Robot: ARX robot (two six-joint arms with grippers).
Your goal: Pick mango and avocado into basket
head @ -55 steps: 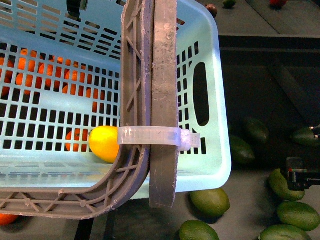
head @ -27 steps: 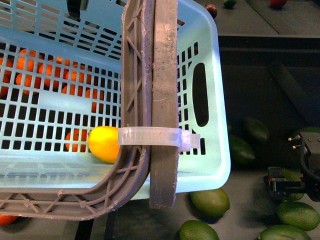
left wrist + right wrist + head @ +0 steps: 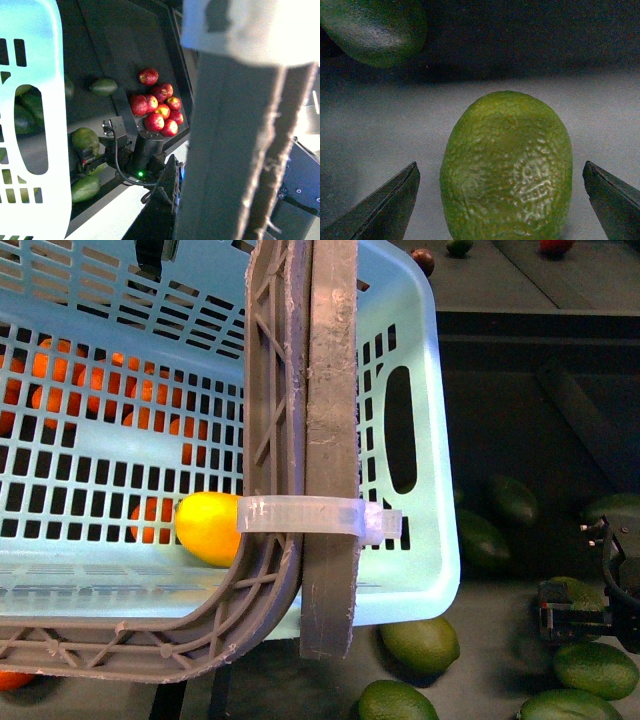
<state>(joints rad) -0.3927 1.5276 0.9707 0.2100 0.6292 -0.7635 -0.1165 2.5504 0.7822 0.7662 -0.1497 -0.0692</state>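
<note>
The aqua basket [image 3: 425, 490] hangs close to the front camera. Its grey handle [image 3: 330, 440] carries a white zip tie. My left gripper [image 3: 220, 215] is shut on that handle [image 3: 235, 150]. A yellow mango [image 3: 208, 528] lies inside the basket on its slotted floor. At the far right my right gripper [image 3: 580, 612] hovers low over a green avocado [image 3: 572, 592]. In the right wrist view this avocado [image 3: 507, 165] sits between the wide-open fingertips [image 3: 380, 205] of the right gripper [image 3: 500, 205], and neither fingertip touches it.
Several more avocados [image 3: 420, 643] lie on the dark surface below and right of the basket. Another avocado [image 3: 375, 30] lies just beyond the one between the fingers. Oranges [image 3: 90, 390] show through the basket slats. Red apples [image 3: 157, 107] are piled near the right arm [image 3: 145, 155].
My right gripper came in from the right edge and moved left over the avocados, then nearly stopped. The basket and the mango have barely shifted.
</note>
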